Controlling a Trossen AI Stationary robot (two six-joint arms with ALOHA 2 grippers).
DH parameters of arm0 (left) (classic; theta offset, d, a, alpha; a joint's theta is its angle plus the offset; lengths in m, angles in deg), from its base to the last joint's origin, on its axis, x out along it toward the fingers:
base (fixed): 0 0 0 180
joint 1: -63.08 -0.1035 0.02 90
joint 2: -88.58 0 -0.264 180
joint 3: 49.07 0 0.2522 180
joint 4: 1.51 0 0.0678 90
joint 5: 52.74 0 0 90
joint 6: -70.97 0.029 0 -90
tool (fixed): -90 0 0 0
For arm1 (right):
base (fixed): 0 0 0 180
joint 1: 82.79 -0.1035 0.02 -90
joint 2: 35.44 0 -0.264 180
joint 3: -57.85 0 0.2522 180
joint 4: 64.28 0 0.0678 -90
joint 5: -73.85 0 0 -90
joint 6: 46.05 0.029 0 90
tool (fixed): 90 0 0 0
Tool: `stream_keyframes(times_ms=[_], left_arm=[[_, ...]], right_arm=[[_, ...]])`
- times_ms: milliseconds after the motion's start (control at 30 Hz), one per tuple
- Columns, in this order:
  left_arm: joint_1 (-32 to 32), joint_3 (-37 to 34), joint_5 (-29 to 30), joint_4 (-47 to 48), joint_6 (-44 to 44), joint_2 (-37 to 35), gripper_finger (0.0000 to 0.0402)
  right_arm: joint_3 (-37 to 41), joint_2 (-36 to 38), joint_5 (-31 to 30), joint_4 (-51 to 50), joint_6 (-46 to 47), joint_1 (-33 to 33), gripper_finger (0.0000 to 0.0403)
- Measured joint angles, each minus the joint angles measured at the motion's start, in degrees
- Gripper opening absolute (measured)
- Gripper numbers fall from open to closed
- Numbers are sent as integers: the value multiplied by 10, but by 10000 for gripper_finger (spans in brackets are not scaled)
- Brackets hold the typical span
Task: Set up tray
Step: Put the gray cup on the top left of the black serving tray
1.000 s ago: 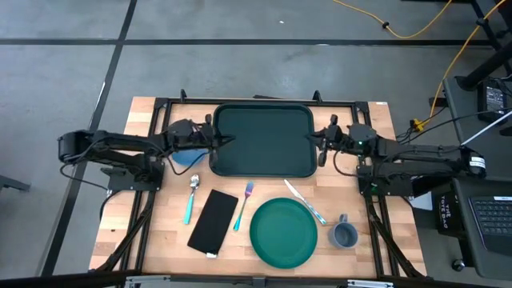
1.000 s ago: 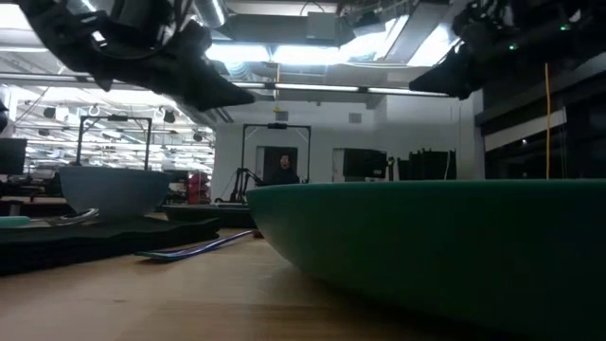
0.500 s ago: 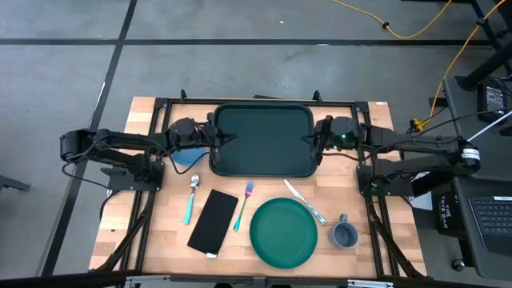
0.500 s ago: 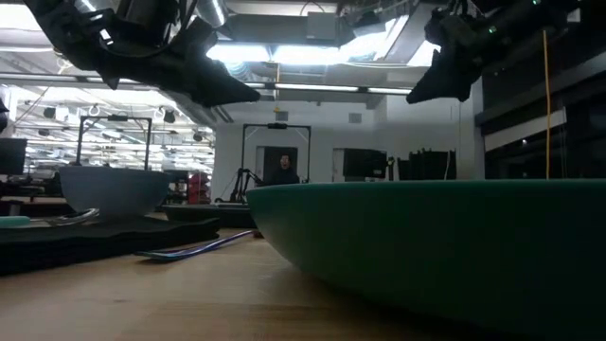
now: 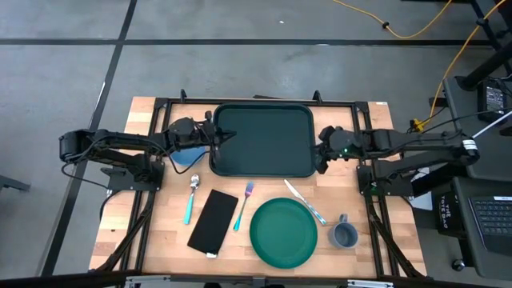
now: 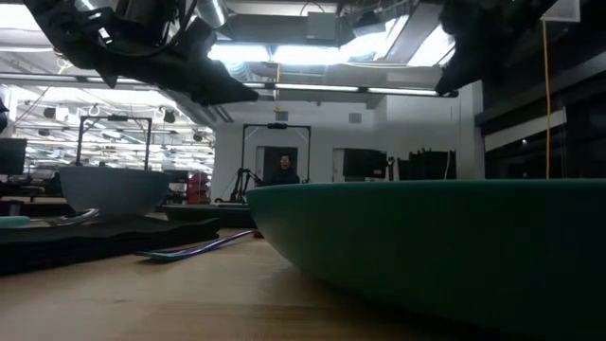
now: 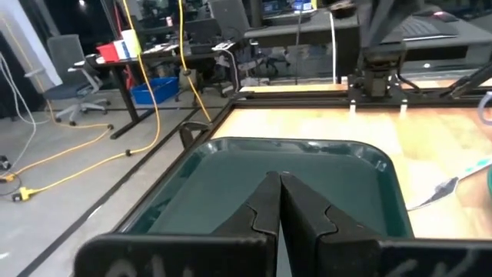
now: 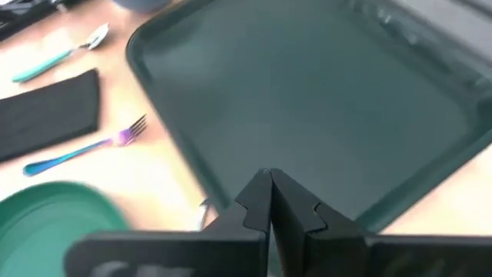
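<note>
Closed fingers were kept on both grippers. The right gripper (image 5: 322,157) was turning and shifting slightly toward the front by the dark green tray's (image 5: 262,140) right edge, the left gripper (image 5: 218,138) opposite.

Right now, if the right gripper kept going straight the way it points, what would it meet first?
Most likely the tray. The right gripper, fingers shut, sits at the tray's right edge pointing across and down at its dark green floor. Its height above the rim is unclear, so contact could come at the rim or just inside.
</note>
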Motion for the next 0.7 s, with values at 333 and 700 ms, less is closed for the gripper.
stream_keyframes(times_ms=[333,700], left_arm=[[0,0,-4,6,0,0,4],[0,0,-4,5,50,0,4]], right_arm=[[-19,-1,-30,-125,182,-100,12],[-19,-1,-25,-154,302,-178,7]])
